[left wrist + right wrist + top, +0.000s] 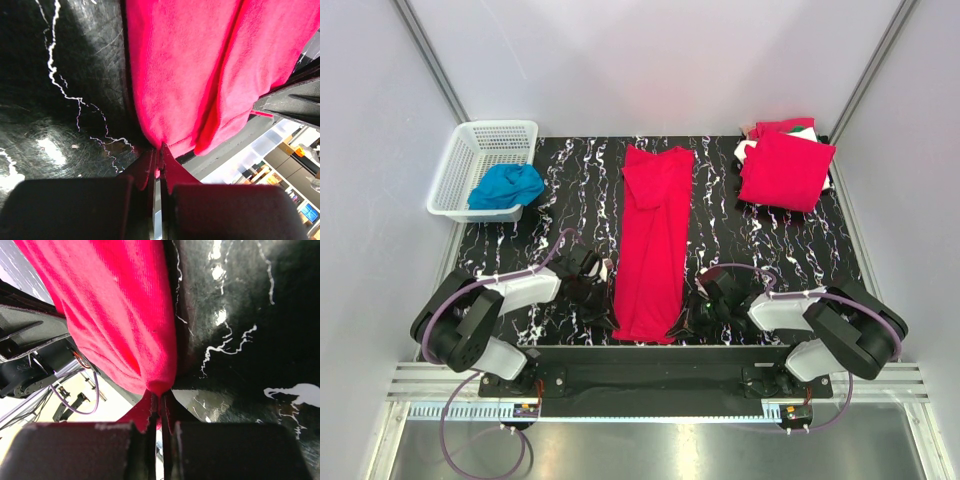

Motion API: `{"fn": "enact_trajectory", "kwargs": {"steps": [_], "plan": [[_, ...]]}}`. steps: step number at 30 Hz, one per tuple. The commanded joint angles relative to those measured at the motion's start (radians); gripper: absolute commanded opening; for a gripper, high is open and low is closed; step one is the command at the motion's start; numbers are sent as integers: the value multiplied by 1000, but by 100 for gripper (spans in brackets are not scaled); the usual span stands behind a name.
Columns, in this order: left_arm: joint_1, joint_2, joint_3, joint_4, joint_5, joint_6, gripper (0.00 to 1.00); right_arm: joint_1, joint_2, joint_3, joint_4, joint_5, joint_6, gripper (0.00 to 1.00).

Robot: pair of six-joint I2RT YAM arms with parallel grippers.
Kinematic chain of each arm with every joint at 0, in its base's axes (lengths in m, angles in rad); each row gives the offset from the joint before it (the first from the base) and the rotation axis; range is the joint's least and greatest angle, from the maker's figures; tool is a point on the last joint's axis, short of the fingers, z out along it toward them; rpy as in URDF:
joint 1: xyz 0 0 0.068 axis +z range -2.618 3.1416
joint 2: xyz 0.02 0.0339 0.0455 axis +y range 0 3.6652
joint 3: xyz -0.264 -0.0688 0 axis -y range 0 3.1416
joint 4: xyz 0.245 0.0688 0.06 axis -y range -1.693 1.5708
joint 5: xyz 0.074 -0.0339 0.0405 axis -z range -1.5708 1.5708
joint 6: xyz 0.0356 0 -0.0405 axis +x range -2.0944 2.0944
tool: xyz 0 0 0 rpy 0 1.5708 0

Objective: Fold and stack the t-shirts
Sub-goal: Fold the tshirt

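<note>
While the long red t-shirt (652,250) lies as a narrow strip down the middle of the black marbled desk (780,260), its near end at the desk's front edge, both arms reach in at that end from either side. The left end effector (159,156) is closed on the shirt's left edge, and the left wrist view shows a fold of red fabric pinched between its dark fingers. The right end effector (160,399) is likewise clamped on the right edge near the hem, with a small bunch of cloth squeezed between its tips. Both grips sit low, right at the desk surface.

At the far right corner a folded stack (785,172) of red t-shirts rests on the desk, with a bit of white and green (807,130) showing at its back. At the far left stands a white basket (460,160) holding a crumpled blue cloth (507,186), well apart from the strip.
</note>
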State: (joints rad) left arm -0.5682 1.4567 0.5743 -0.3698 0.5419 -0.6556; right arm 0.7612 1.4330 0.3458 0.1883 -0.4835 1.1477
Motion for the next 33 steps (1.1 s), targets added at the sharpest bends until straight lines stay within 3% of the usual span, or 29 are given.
{"fn": "enact_trajectory", "kwargs": {"steps": [1, 9, 23, 33], "plan": [[-9, 45, -31, -8, -143, 39, 0, 6, 33, -21, -82, 94, -39, 0], [-9, 31, -30, 3, -117, 39, 0, 9, 75, 21, -62, 74, -57, 0], [-7, -33, 81, -61, -111, 51, 0, 6, -77, 113, -262, 134, -89, 0], [-4, -45, 160, -93, -102, 60, 0, 6, -63, 214, -311, 148, -118, 0]]}}
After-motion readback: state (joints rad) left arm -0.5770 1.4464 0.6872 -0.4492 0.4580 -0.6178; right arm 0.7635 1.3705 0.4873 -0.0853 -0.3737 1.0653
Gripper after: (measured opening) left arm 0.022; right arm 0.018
